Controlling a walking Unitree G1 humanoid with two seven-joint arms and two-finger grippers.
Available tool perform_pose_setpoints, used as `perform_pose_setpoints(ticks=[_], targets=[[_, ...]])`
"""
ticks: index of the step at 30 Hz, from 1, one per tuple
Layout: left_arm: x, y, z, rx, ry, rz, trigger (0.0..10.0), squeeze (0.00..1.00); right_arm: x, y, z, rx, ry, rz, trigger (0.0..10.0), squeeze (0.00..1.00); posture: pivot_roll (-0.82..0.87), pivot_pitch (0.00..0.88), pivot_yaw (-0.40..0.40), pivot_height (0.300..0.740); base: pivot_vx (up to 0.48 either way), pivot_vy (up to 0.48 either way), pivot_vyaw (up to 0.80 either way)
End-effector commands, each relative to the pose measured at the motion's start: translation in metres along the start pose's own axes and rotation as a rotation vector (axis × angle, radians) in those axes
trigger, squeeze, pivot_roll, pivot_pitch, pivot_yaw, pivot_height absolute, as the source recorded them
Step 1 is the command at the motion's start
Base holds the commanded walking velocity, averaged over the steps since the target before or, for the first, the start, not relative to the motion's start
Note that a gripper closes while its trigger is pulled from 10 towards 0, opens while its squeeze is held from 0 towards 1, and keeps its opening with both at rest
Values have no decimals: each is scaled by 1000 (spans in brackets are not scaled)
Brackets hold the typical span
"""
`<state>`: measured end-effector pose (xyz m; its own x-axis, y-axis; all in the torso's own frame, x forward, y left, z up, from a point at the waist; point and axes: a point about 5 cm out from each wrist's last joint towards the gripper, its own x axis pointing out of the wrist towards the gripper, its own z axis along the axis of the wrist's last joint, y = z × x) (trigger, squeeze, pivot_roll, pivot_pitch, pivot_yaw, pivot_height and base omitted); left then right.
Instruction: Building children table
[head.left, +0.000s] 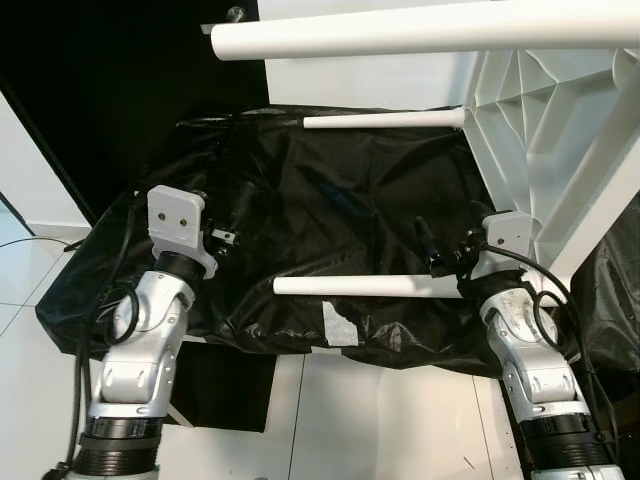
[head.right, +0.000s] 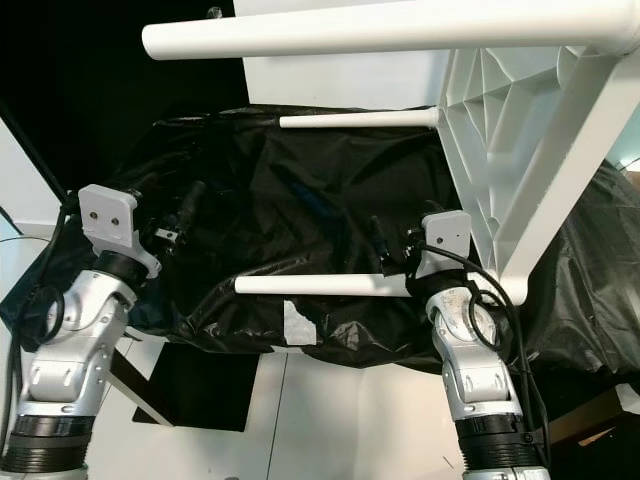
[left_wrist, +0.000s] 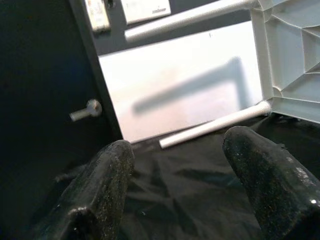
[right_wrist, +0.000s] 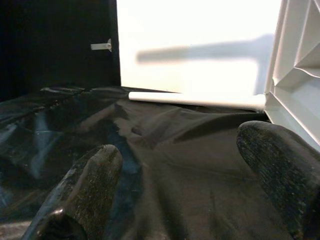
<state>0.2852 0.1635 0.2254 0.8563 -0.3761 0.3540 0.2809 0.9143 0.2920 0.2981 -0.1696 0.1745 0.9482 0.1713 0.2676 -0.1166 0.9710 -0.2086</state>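
A white plastic children's table lies on its side on a black sheet (head.left: 330, 210). Its ribbed tabletop underside (head.left: 545, 120) stands at the right, with three white legs pointing left: an upper leg (head.left: 420, 35), a far leg (head.left: 385, 120) and a near leg (head.left: 365, 286). My right gripper (head.left: 445, 250) is open just above the near leg's base, close to the tabletop, holding nothing. My left gripper (head.left: 225, 215) is open over the sheet's left part, apart from the legs. The far leg (right_wrist: 195, 99) appears beyond the right fingers (right_wrist: 80, 195).
The sheet covers a low surface whose front edge drops to a white tiled floor (head.left: 380, 420). A dark door with a metal handle (left_wrist: 86, 110) stands behind at the left, a white wall (left_wrist: 175, 75) beside it. A black panel (head.left: 215, 385) lies under the left front.
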Motion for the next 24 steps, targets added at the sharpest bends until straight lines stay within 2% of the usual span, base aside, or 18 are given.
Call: perform_pose_setpoints(ticks=[1,3,4,5,6,7,8,9,10,12,14,15,18,21,24], targets=[[-2,-5,5,56,-24,-50,10000,0,-2,-1,-2,14,14,1,10000,0,77,0,-31,740,0,0,0],[-6,-8,11,140,-53,-76,10000,0,-3,-1,-3,17,21,0,10000,0,77,0,-31,740,0,0,0],[-6,-8,11,140,-53,-76,10000,0,-3,-1,-3,17,21,0,10000,0,77,0,-31,740,0,0,0],[-11,-8,15,247,-62,-49,10000,0,-4,-2,-4,19,27,-3,10000,0,77,0,-33,740,0,0,0],[-14,-7,16,308,-65,-26,10000,0,-4,-2,-4,19,29,-4,10000,0,77,0,-33,740,0,0,0],[-14,-7,16,308,-65,-26,10000,0,-4,-2,-4,19,29,-4,10000,0,77,0,-33,740,0,0,0],[-16,-5,18,373,-71,19,10000,0,-4,-3,-5,20,32,-6,10000,0,80,0,-35,740,0,0,0],[-16,-5,18,373,-71,19,10000,0,-4,-3,-5,20,32,-6,10000,0,80,0,-35,740,0,0,0],[-19,-3,24,432,-86,75,10000,0,-4,-3,-5,26,38,-7,10000,0,87,0,-41,740,0,0,0],[-19,-3,24,432,-86,75,10000,0,-4,-3,-5,26,38,-7,10000,0,87,0,-41,740,0,0,0],[-20,-2,29,495,-100,115,10000,0,-4,-2,-6,32,43,-3,10000,0,93,0,-48,740,0,0,0],[-20,-2,29,495,-100,115,10000,0,-4,-2,-6,32,43,-3,10000,0,93,0,-48,740,0,0,0],[-16,-3,41,665,-117,153,10000,0,-2,-1,-6,35,47,7,10000,0,97,0,-51,740,0,0,0],[-13,-4,44,715,-116,163,10000,0,-1,-1,-6,37,51,8,10000,0,97,0,-51,740,0,0,0],[-8,-9,57,798,-157,178,10000,0,-1,-1,-6,39,54,3,10000,0,101,0,-48,740,0,0,0]])
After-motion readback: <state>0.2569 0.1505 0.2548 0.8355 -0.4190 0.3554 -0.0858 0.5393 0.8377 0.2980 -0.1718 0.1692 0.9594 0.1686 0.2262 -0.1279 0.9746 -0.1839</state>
